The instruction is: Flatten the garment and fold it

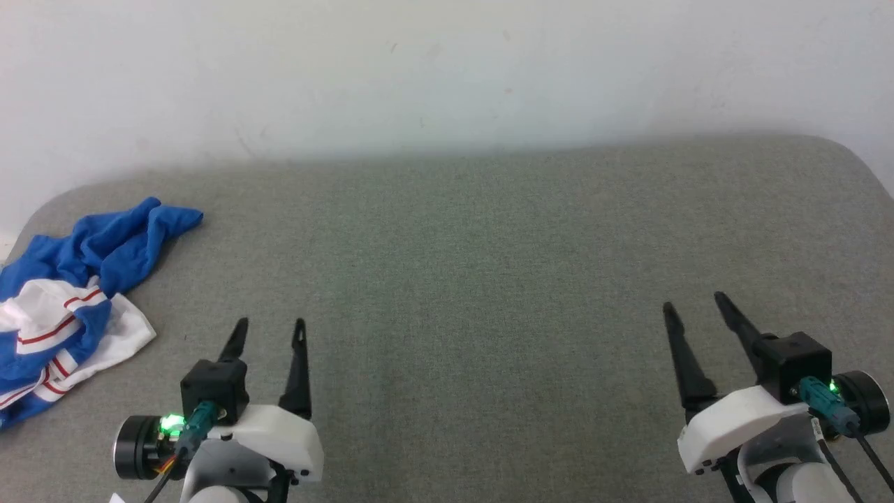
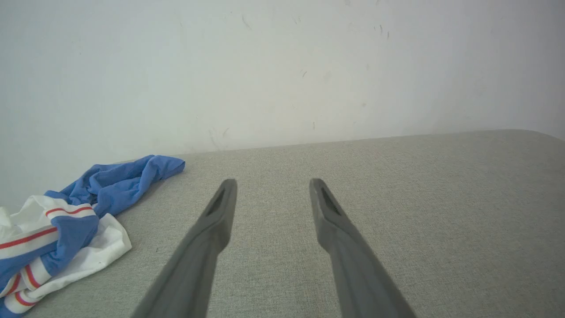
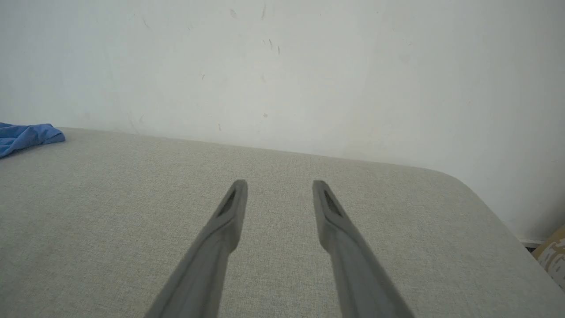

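Clearly, from the head view, we see the garment [image 1: 70, 293], a royal-blue jersey T-shirt with white short sleeves and red-striped white trim, lying crumpled in a heap at the far left edge of the grey fabric-covered desk [image 1: 489, 244], which stands against a plain white wall [image 1: 447, 70]. Our left pincer [image 1: 270, 325], with two long dark fingers, hovers well above the desk near the heap but apart from it. Its jaws are spread and grasp nothing. Our right pincer [image 1: 693, 302] hangs well apart on the other side, likewise released and empty. We judge that both wait in a neutral pose because the flattening has not yet begun. In the left wrist view, the left pincer [image 2: 272, 182] points along the bare desk [image 2: 441, 198] towards the wall, with a plain gap between its fingers, and the garment [image 2: 66, 221] sits off to its left, blue folds bunched over the white striped sleeve. Nothing of the print can be read, since the cloth is wadded. In the right wrist view, the right pincer [image 3: 279, 182] is spread the same way over bare desk [image 3: 110, 198], and a blue tip of the garment [image 3: 26, 134] shows at the far left edge. We reckon the heap must first be drawn towards the middle, where both arms can reach it and there is room to spread it.
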Robot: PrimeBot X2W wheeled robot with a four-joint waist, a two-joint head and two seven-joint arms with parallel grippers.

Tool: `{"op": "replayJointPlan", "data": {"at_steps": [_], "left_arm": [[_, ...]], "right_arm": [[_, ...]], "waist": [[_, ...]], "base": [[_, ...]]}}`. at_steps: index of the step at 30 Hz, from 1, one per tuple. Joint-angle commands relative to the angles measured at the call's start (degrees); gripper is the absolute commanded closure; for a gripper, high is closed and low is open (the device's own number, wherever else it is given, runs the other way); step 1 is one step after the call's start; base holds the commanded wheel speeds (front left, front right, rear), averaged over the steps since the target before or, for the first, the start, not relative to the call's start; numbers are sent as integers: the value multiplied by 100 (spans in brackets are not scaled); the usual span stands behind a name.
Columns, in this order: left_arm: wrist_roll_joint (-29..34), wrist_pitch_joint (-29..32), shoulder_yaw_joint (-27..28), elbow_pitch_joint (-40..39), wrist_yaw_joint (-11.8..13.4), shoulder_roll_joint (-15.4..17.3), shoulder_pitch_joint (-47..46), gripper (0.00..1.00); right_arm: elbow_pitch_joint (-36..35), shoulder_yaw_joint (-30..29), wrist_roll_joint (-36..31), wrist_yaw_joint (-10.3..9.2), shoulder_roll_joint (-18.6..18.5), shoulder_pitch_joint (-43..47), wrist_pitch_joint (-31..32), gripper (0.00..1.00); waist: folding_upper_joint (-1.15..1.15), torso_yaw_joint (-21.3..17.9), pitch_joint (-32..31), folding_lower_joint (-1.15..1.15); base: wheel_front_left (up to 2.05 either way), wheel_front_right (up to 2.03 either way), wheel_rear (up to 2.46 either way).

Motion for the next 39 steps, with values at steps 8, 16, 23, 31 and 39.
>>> {"op": "replayJointPlan", "data": {"at_steps": [8, 16, 23, 31, 39], "left_arm": [[-21, -107, -61, 102, -4, 0, -15, 0], [-36, -203, -112, 183, -5, 0, -25, 0], [-46, -275, -149, 246, -7, 1, -27, 0], [-57, -371, -197, 326, -7, 3, -19, 0], [-70, -466, -235, 395, -2, 5, -23, 0]], "right_arm": [[121, 33, 80, 0, -1, -32, -106, 0], [201, 71, 147, -1, -1, -58, -202, 0], [262, 113, 195, -1, -1, -68, -274, 0], [351, 181, 246, -1, -2, -83, -370, 0], [434, 240, 314, -2, -2, -107, -465, 0]], "waist": [[0, 7, 3, 0], [0, 56, 4, 0], [0, 140, -2, 0], [0, 307, -9, 0], [0, 498, 2, 0]], "base": [[0, 0, 0], [0, 0, 0], [0, 0, 0], [0, 0, 0], [0, 0, 0]]}}
